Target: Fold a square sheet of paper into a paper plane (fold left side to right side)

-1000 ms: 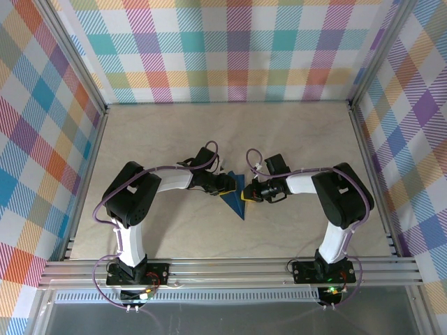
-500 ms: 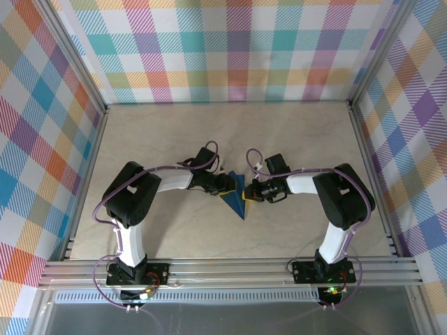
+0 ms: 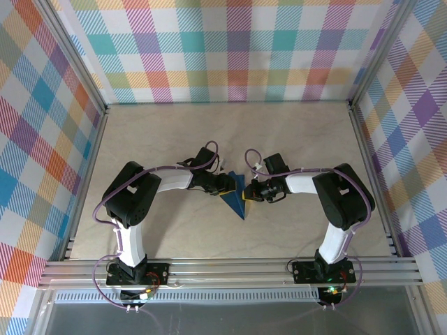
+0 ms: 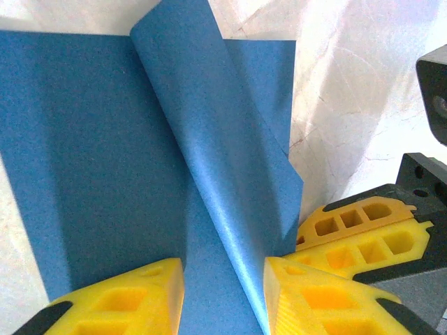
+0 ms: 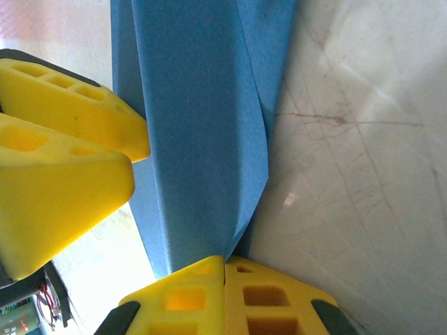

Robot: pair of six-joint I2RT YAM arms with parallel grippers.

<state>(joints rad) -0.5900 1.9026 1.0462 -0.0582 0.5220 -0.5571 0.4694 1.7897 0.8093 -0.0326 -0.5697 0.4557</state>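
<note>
The dark-blue square sheet of paper (image 3: 236, 204) lies mid-table, creased into a pointed shape with its tip toward the arms. In the left wrist view the paper (image 4: 91, 139) lies flat with one flap raised and curling rightward. My left gripper (image 4: 223, 269) (image 3: 225, 185) is open, its yellow fingers (image 4: 119, 300) on the paper either side of the flap's crease. My right gripper (image 5: 224, 259) (image 3: 246, 196) is shut, pinching the raised flap's edge of the paper (image 5: 202, 125). The two grippers sit close together across the paper.
The beige table (image 3: 174, 139) is walled by checked panels on three sides, with metal rails (image 3: 223, 269) along the near edge by the arm bases. Bare tabletop (image 5: 363, 174) lies right of the paper in the right wrist view.
The right arm has edged slightly left toward the paper. The left arm and the paper have held still.
</note>
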